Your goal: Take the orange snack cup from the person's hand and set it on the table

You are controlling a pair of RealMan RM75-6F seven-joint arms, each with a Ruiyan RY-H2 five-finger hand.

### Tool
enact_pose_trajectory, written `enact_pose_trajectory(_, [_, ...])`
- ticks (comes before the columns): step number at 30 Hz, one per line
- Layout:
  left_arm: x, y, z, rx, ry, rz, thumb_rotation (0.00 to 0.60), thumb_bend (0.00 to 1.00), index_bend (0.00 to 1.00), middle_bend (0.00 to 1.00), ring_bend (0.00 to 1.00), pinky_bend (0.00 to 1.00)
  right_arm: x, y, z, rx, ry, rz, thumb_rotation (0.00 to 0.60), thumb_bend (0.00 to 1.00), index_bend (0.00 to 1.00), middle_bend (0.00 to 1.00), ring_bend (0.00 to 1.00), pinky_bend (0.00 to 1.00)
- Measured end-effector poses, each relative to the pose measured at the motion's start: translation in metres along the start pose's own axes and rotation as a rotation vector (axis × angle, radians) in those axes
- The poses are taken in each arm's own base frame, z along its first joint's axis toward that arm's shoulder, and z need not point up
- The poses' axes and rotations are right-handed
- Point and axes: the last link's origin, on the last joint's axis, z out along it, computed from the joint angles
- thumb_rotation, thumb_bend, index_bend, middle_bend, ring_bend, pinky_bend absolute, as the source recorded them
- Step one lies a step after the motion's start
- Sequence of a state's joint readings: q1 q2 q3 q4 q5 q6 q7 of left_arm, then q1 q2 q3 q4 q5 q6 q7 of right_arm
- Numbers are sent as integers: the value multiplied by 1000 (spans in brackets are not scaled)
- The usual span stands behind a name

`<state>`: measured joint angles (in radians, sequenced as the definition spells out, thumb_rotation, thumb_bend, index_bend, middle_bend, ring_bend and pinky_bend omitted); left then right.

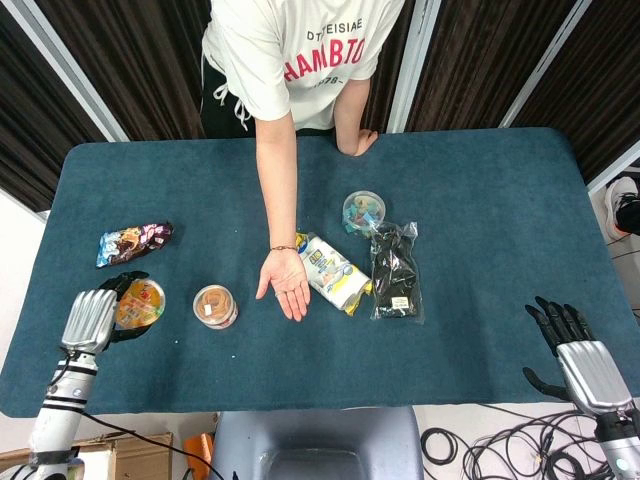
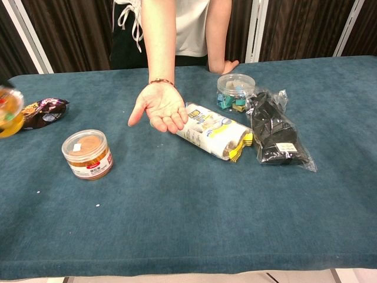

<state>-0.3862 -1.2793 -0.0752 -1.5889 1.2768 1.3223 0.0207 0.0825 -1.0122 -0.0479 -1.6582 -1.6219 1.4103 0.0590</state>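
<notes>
The orange snack cup (image 1: 139,303) is held by my left hand (image 1: 95,318) above the table's near left part, just below a dark snack packet. In the chest view only a blurred edge of the cup (image 2: 8,115) shows at the left border. The person's hand (image 1: 287,282) lies palm up and empty at the table's middle. My right hand (image 1: 582,355) hangs off the near right corner, fingers apart, holding nothing.
A brown-lidded jar (image 1: 215,305) stands between the cup and the person's palm. A dark snack packet (image 1: 135,243) lies at the left. A cracker pack (image 1: 335,273), black bag (image 1: 395,270) and clear tub (image 1: 364,210) lie to the right of the palm.
</notes>
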Motion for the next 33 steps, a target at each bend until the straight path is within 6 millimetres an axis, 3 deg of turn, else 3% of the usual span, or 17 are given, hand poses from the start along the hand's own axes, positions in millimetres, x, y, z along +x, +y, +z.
enact_pose_trajectory(3, [-12,-26,-3,55,-42,1,600,315,506,470,401,484,-2,-1,-1,3,-8,-5,600,211,0,0,0,0])
enact_pose_trajectory(7, [-38,-49,-7,114,-99,-57,600,310,420,288,231,287,-2,0,-1,-4,-5,-4,600,211,0,0,0,0])
enact_pose_trajectory(10, [-58,-51,-8,129,-131,-113,600,301,336,197,122,229,-3,0,0,-5,-9,-4,600,211,0,0,0,0])
enact_pose_trajectory(12, [-67,-51,-8,129,-146,-124,600,277,221,112,43,190,-2,0,0,-2,-8,-4,600,211,0,0,0,0])
enact_pose_trajectory(13, [-73,-50,-8,129,-159,-128,600,246,109,49,9,156,-2,0,-1,-1,-7,-4,600,211,0,0,0,0])
enact_pose_trajectory(14, [-75,-50,-8,131,-169,-129,600,209,27,8,0,116,-2,0,-1,-1,-6,-3,600,211,0,0,0,0])
enact_pose_trajectory(16, [-78,-49,-8,137,-190,-122,600,172,0,0,0,66,-1,0,-1,-3,-5,-1,600,211,0,0,0,0])
enact_pose_trajectory(18, [-77,-47,-9,132,-198,-110,594,154,0,0,0,38,-1,1,-1,-5,-5,1,600,211,0,0,0,0])
enact_pose_trajectory(21, [-71,-39,-11,114,-197,-105,536,149,0,0,0,20,0,2,-1,-8,-2,1,600,211,0,0,0,0])
enact_pose_trajectory(27, [-40,-16,-27,17,-127,-81,503,164,0,0,0,3,1,3,-3,-14,4,2,600,211,0,0,0,0])
enact_pose_trajectory(33, [5,-13,-71,8,-24,82,598,246,0,0,0,0,6,3,-7,-13,33,3,600,210,0,0,0,0])
